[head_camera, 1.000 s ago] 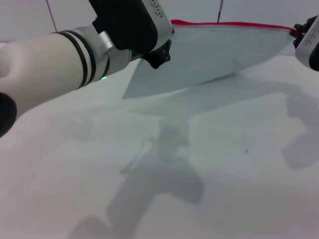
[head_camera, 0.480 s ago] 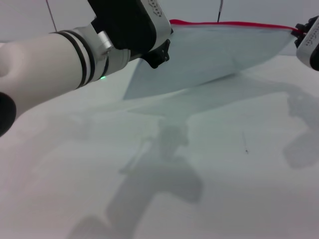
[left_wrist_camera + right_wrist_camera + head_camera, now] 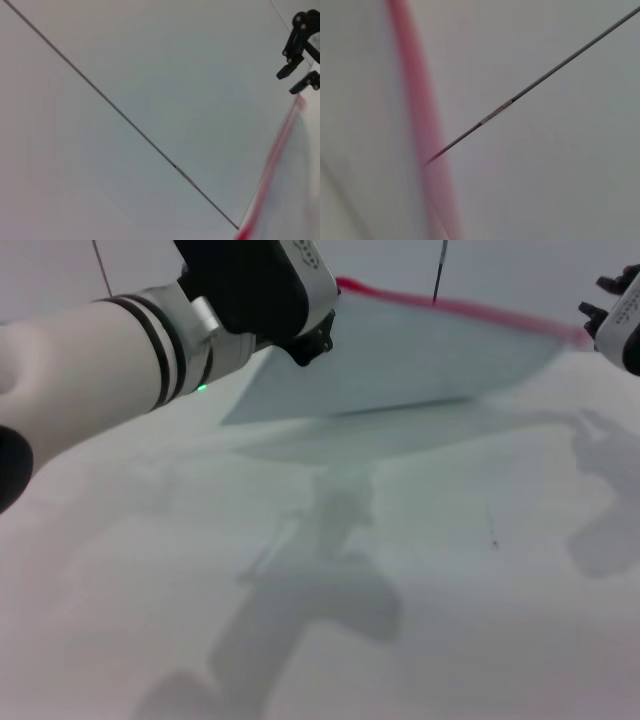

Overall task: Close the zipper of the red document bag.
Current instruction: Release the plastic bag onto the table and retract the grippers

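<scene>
The red document bag (image 3: 420, 355) is a pale blue-grey pouch hanging in the air at the back of the head view. Its zipper (image 3: 450, 305) is a red strip along the top edge, sloping down to the right and blurred. The same zipper (image 3: 272, 165) shows in the left wrist view, and as a red band, the zipper (image 3: 417, 115), in the right wrist view. My left gripper (image 3: 310, 340) holds the pouch's left top corner, largely hidden by its wrist. My right gripper (image 3: 602, 298) stands off the strip's right end. It is open, as the right gripper (image 3: 296, 82) shows in the left wrist view.
The white table (image 3: 450, 590) lies under the pouch, carrying the shadows of both arms. A thin dark seam (image 3: 125, 115) runs along the wall behind. My left forearm (image 3: 110, 360) fills the upper left of the head view.
My right gripper has let go of the zipper's right end and stayed in place. The pouch's right end has sagged and swings. The left arm has moved its corner a little.
</scene>
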